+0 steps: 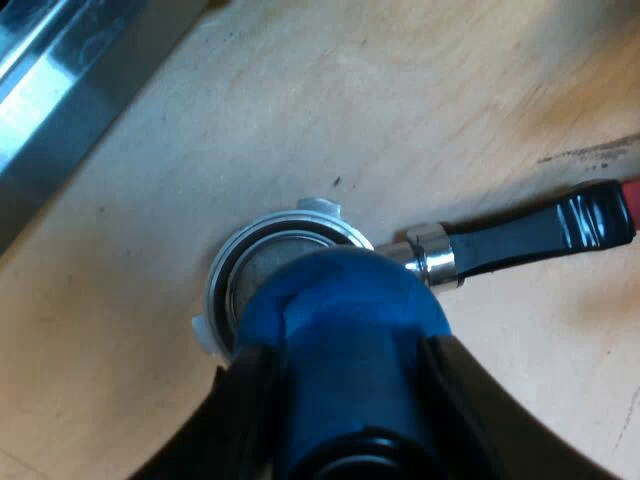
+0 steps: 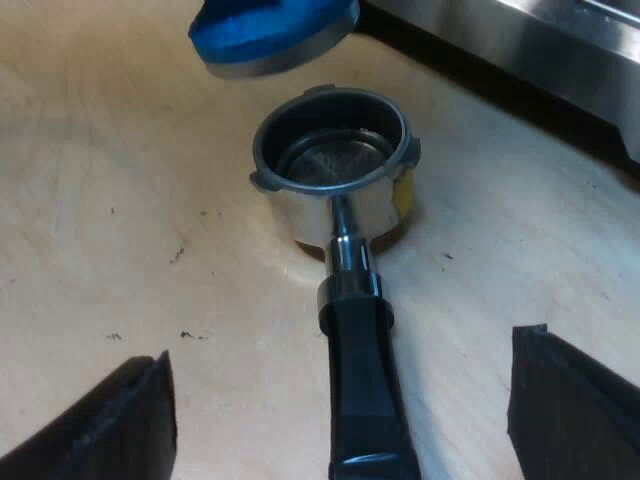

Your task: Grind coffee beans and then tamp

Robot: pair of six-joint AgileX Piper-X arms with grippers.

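The metal holder (image 2: 335, 165) rests on the wooden table with its basket facing up and its dark handle (image 2: 362, 380) pointing toward my right gripper (image 2: 340, 420). That gripper is open, one finger on each side of the handle, apart from it. My left gripper (image 1: 345, 400) is shut on the blue tamper (image 1: 350, 330), which hangs just above the holder's basket (image 1: 265, 270). The tamper's flat base (image 2: 275, 35) hovers a little above the rim, off to one side. The handle's red end (image 1: 630, 205) lies on the table.
The espresso machine's steel base (image 2: 540, 45) runs along the table close behind the holder, and its edge (image 1: 60, 90) lies near the tamper. The wooden tabletop (image 1: 420, 110) around the holder is bare, with small dark specks (image 2: 180, 255).
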